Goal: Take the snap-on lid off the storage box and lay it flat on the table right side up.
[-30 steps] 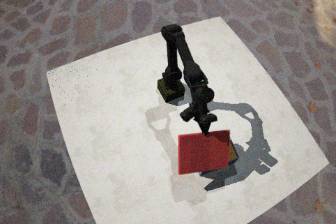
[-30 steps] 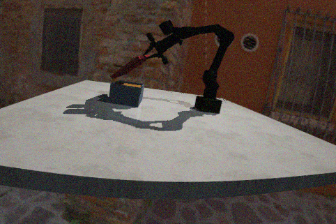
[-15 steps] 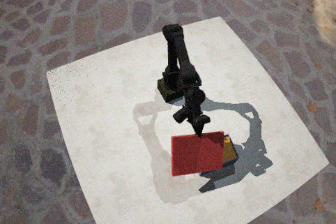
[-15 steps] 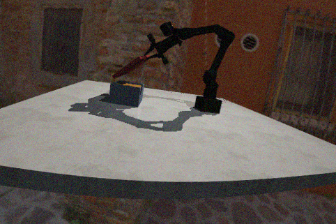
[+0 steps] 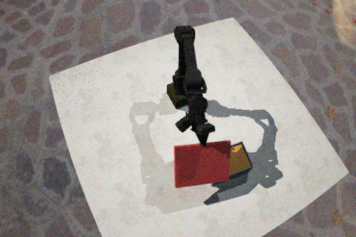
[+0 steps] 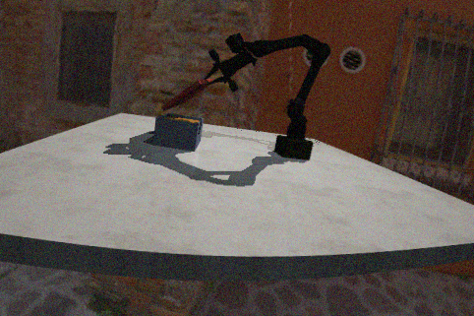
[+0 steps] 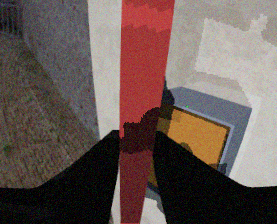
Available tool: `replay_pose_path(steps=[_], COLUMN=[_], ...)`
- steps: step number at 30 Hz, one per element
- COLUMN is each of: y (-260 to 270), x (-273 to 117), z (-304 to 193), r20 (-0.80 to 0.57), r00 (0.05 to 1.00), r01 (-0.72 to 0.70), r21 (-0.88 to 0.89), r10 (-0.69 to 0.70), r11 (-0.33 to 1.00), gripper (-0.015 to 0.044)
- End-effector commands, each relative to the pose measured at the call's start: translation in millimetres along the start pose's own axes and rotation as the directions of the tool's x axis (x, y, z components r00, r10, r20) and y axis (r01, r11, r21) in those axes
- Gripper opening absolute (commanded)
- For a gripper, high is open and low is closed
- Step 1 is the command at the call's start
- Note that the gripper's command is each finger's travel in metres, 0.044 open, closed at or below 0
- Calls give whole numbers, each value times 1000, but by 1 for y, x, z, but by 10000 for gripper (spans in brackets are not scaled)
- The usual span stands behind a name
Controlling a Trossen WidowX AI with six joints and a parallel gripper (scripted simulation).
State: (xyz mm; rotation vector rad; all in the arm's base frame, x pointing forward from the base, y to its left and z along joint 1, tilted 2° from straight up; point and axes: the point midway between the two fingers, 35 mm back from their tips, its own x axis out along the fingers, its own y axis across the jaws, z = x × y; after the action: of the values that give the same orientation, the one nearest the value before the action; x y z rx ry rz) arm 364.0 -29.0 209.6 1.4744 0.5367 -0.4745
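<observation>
My gripper (image 5: 202, 140) is shut on one edge of the red lid (image 5: 202, 164) and holds it in the air, tilted downward away from the arm. In the exterior view the lid (image 6: 186, 94) hangs well above the blue storage box (image 6: 178, 131). The box (image 5: 241, 159) stands open on the white table, its orange inside showing, partly hidden behind the lid in the top view. In the wrist view the lid (image 7: 145, 63) runs edge-on between my fingers, with the open box (image 7: 198, 139) below and to the right.
The arm's base (image 6: 293, 147) stands on the white table to the right of the box. The table's edges drop off to stone paving all around. Dark shadows of the arm and lid lie on the table.
</observation>
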Motion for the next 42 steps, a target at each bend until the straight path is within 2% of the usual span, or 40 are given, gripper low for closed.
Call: replay_pose_path(steps=[1,42], y=[2,-1], x=[-1,-6], z=[9,90], r20=[-2,2], r00=[1000,1000], r01=[-7,-6], r21=[-5,-11], r10=[7,6], r11=[1000,1000], gripper=[0,0])
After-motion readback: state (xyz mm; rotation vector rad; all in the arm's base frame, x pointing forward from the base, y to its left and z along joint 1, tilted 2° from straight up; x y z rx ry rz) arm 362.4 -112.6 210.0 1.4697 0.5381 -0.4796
